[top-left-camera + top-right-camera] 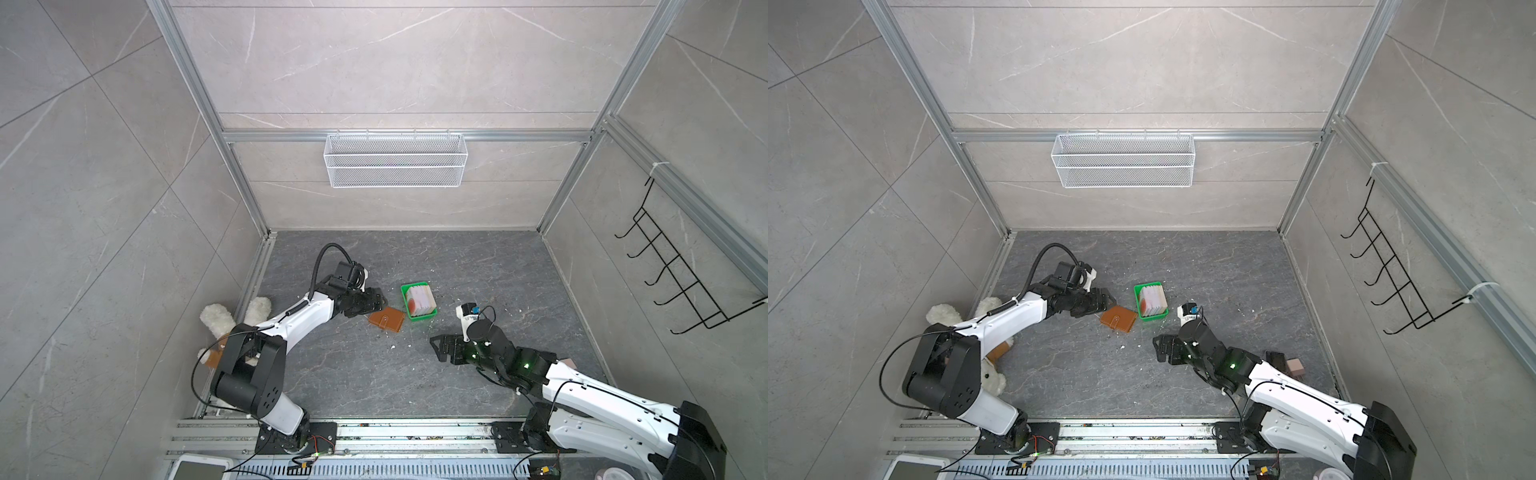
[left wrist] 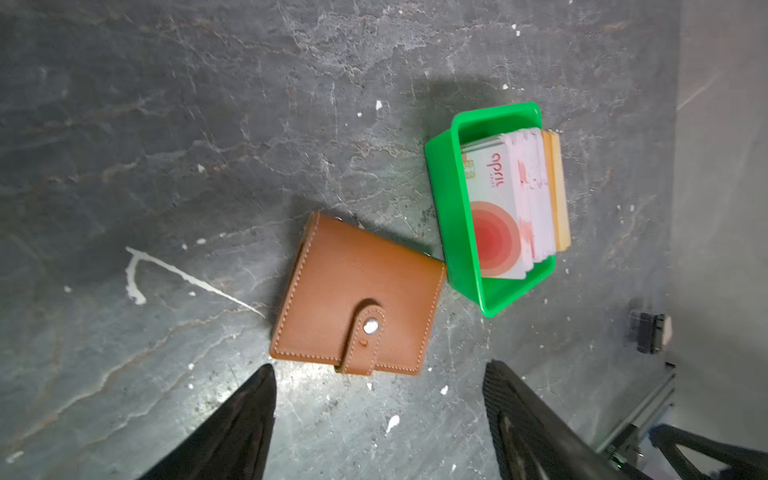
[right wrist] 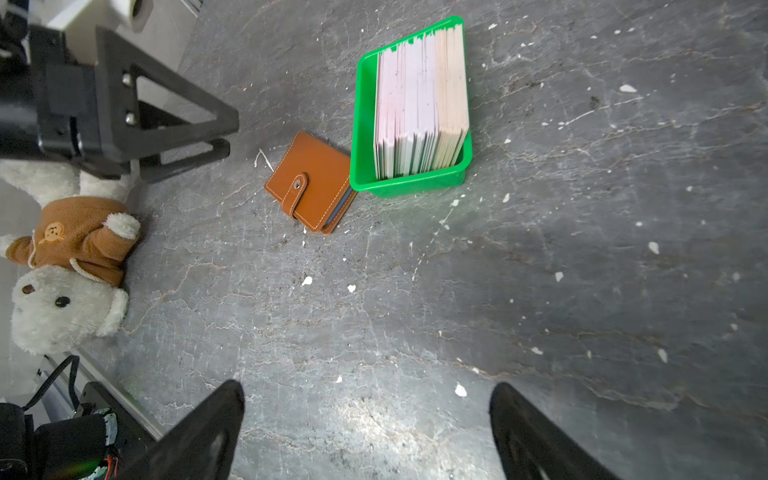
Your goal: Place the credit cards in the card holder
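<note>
Left tool (image 3: 232,134), wide and empty, hovered beside the snapped-shut holder (image 2: 357,291), probably to unclasp it; right tool (image 3: 365,388) stood wide, empty.

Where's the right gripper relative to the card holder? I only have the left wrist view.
Observer: In a top view the right gripper hangs over bare tabletop, down and right of the card holder, not touching it.
Operator: Open?
Observer: Yes. The right wrist view shows its jaws wide apart with nothing between them.
Operator: Any clutter my view misses?
Observer: A teddy bear in a brown top lies at the tabletop's left edge, beside the left arm.
</note>
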You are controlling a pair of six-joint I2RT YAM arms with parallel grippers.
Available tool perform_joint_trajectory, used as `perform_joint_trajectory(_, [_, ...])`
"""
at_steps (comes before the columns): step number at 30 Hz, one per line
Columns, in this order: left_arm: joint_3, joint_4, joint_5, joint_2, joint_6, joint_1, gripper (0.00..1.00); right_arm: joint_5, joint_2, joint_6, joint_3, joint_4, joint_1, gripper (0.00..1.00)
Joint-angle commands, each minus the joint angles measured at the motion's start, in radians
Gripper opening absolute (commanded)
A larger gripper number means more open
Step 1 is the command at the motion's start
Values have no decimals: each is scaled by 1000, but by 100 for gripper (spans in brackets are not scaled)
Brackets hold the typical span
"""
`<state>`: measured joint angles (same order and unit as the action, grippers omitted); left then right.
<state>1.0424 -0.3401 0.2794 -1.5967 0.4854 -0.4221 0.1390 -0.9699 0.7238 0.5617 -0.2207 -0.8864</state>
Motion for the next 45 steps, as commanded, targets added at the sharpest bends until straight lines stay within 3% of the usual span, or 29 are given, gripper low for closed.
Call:
perform_joint_trajectory(1, [96,-114,-77,-73,-82,-3,76,99,-17,31,32,-18,-46,93])
perform_joint_trajectory(5, [170,-132,-100,-159,-88,-13,66,146,-29,28,59,-57,-88,93])
perform_joint_trajectory(22, [367,-236,-253,-388,-110,-46,56,230,-49,40,90,-150,-140,94])
perform_joint_trajectory(35, [408,-293,-300,-445,-123,-70,52,260,-40,49,96,-187,-150,94])
perform_joint_trajectory(45, [349,-333,-336,-388,-109,-107,48,267,-39,48,98,-201,-152,94])
